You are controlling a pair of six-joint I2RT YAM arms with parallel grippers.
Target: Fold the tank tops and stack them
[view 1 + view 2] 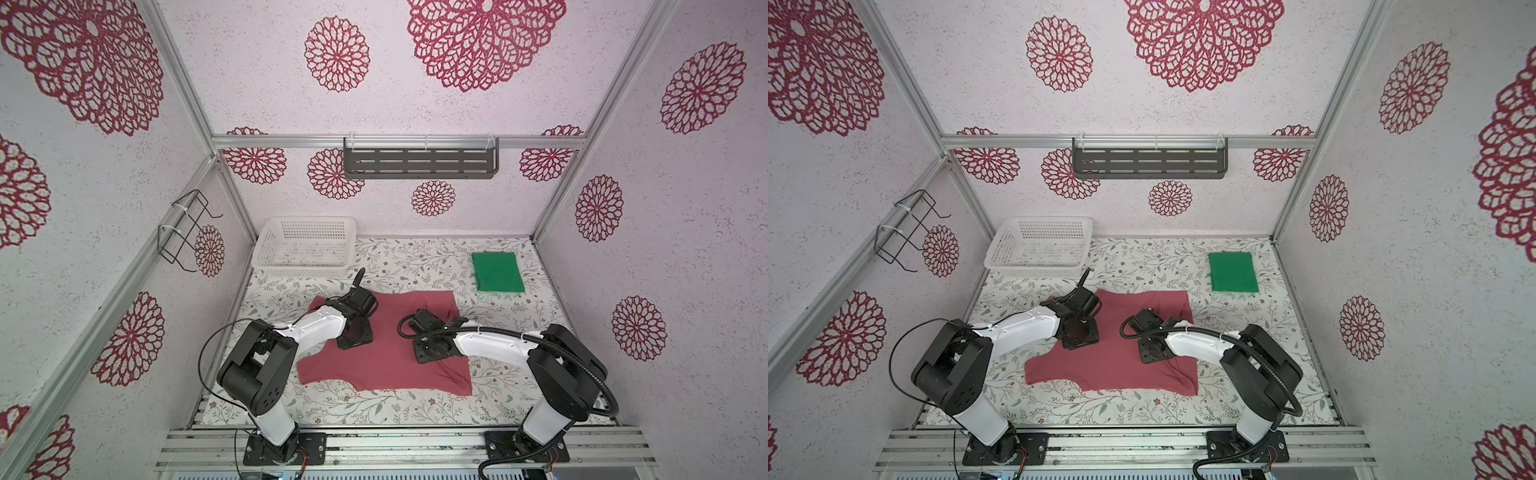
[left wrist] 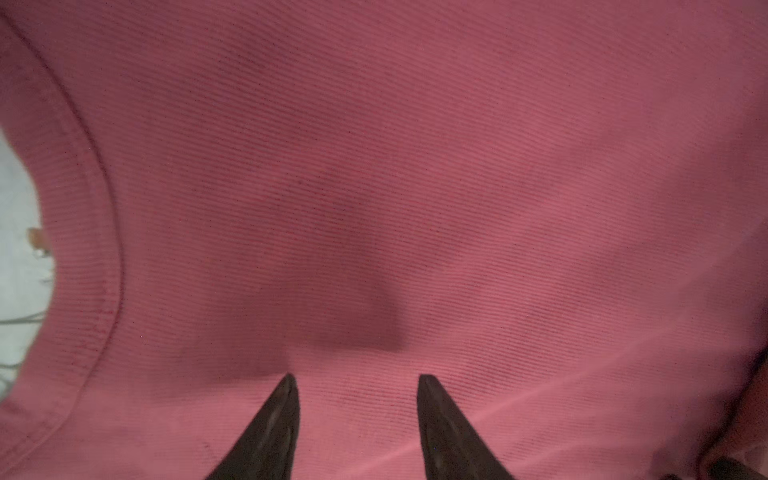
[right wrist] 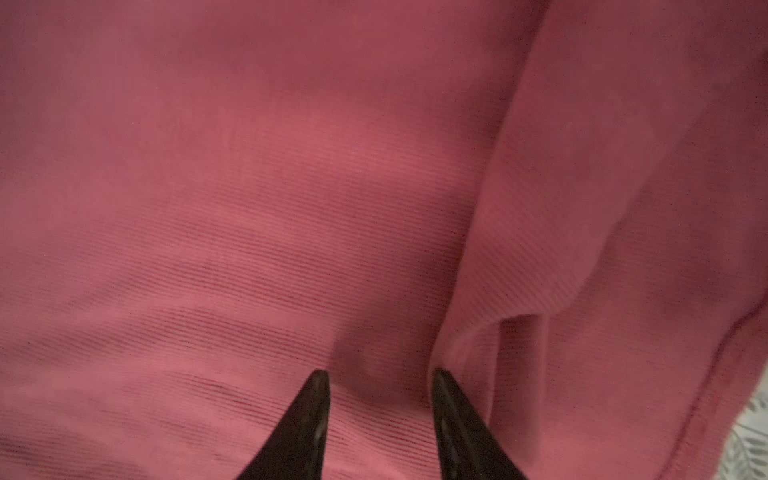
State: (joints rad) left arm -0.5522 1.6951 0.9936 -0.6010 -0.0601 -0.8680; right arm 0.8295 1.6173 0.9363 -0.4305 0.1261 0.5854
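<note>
Nearest the arm bases, a bare strip of the floral-covered desk [image 1: 374, 407] [image 1: 1100, 409] is seen. Just beyond it, the red top [image 1: 386, 349] [image 1: 1117, 361] is spread flat across the middle of the desk. A curved cut-out is seen along its near edge, and a raised fold is seen down its right side. Both arms are extended over it.

The left end effector [image 2: 357, 376] is pointed down at the left part of the red top. Its jaws are held apart, and only flat ribbed knit is seen between them, so nothing is clamped. A hemmed, curved edge of the cloth is shown in the left wrist view, with the desk covering beyond it.

The right end effector [image 3: 380, 372] is held over the right part of the same top, and its jaws are likewise parted. One tip is placed just beside the foot of the raised fold, though whether it touches cannot be told. In both top views the tips of both end effectors are hidden under the wrists.

Farther back, the green top [image 1: 497, 272] [image 1: 1232, 272] is laid at the far right of the desk, folded into a neat rectangle and well apart from the red top. In the far left corner a white perforated basket [image 1: 269, 245] [image 1: 1001, 246] is set. On the back wall a dark slotted shelf [image 1: 419, 163] [image 1: 1148, 163] is hung.
</note>
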